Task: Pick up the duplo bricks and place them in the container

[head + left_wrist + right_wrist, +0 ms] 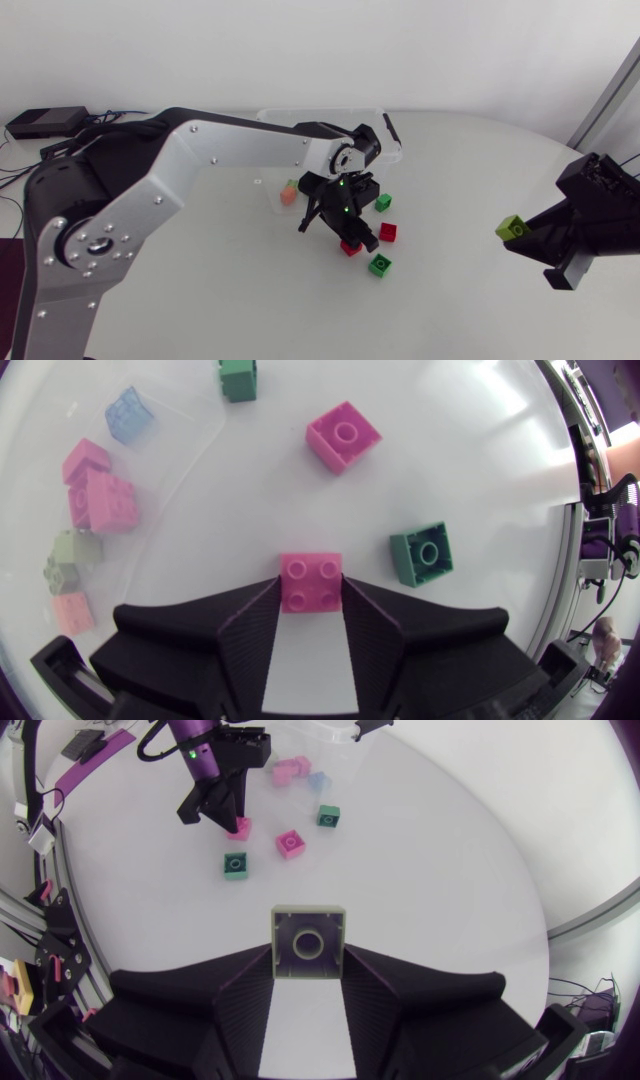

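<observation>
The left gripper (347, 238) (310, 592) stood low over the table, both fingers pressed against opposite sides of a red two-by-two brick (350, 247) (311, 582) (238, 828), which it gripped. Whether that brick rested on the table (450, 150) or was just clear of it could not be determined.

Ahead of the left gripper lay three loose bricks, none of them touching:
- a second red brick (388, 232) (343, 436) (290, 842)
- a near green brick (380, 265) (421, 555) (235, 865) just beside the gripped one
- a far green brick (383, 202) (238, 378) (329, 815)

The clear container (392, 135) (190, 460) sat beside the left gripper, partly under the left arm (230, 150). In the left wrist view it held a blue brick (128, 413), pink bricks (100, 495) and a pale green brick (65, 555).

The right gripper (516, 232) (309, 955) was positioned well apart from this group, near the right table edge. Its fingers were clamped on a lime-green brick (512, 228) (309, 942), held between them with its hollow underside facing the wrist camera.
</observation>
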Controlling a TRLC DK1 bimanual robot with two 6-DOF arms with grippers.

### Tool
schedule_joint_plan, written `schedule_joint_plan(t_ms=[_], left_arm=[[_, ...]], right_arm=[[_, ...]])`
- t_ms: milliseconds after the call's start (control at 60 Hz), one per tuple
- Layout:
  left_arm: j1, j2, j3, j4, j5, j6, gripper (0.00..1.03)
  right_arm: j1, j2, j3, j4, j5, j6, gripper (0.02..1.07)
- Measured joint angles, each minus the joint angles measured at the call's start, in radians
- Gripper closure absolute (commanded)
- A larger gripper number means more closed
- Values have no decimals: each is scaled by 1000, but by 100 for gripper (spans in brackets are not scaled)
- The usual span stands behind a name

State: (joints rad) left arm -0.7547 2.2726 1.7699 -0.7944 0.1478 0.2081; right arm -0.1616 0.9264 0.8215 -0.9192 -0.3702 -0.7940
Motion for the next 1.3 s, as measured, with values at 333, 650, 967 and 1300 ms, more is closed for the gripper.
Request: schedule_joint_plan(t_ms=[333,650,967,1300], left_arm=[[-1,-203,-324,69,0,-3,72],[1,-450,-415,44,-1,-3,71],[-21,-503,-497,38,-1,37,6],[-22,-684,-793,231,43,319,5]], right_arm=[[81,-4,23,2,0,66,79],[368,189,233,207,68,299,79],[468,434,322,334,113,369,79],[468,784,661,407,112,409,40]])
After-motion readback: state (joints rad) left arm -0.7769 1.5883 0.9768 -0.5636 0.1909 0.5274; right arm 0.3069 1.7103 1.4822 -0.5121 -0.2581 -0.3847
